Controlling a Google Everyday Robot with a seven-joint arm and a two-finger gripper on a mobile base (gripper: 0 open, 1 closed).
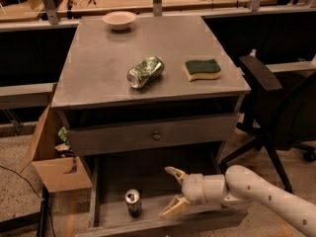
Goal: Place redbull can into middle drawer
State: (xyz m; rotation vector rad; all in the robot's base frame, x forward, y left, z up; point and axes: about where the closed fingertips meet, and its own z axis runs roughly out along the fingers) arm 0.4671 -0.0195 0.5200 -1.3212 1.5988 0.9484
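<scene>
The redbull can (pixel 133 202), slim with a silver top, stands upright on the floor of the open middle drawer (pixel 163 221), near its front left. My gripper (pixel 172 190) is inside the drawer to the right of the can, open, with its two cream fingers spread and nothing between them. It is a short gap away from the can and does not touch it. My white arm reaches in from the lower right.
On the cabinet top lie a dented green can (pixel 144 72), a green-and-yellow sponge (pixel 202 69) and a bowl (pixel 119 19). A closed drawer front with a small knob (pixel 156 136) sits above. A cardboard box (pixel 54 157) stands left, an office chair (pixel 281 112) right.
</scene>
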